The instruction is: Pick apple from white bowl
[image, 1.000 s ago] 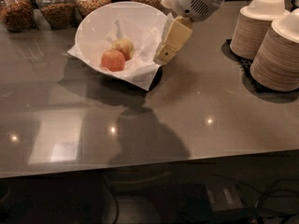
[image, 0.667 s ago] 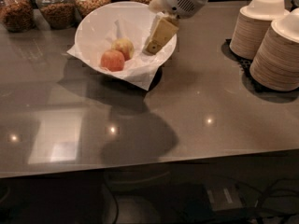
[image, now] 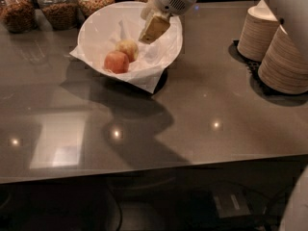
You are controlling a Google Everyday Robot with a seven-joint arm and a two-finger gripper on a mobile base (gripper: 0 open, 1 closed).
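Crumpled paper [image: 147,81] lines the white bowl [image: 92,27] on the glossy counter [image: 202,124], beneath the seemingly matt tan claw [image: 150,35].

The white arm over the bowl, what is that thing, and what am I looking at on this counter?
That is a robot's arm. Its tan gripper hangs over the right side of the white bowl, and nothing can be seen in it. There is only one camera, looking down on the grey counter. In the paper-lined bowl lie a reddish apple, which the robot is meant to pick, and a paler fruit right beside it. Glass jars of food stand at the back, and stacks of beige paper bowls at the right.
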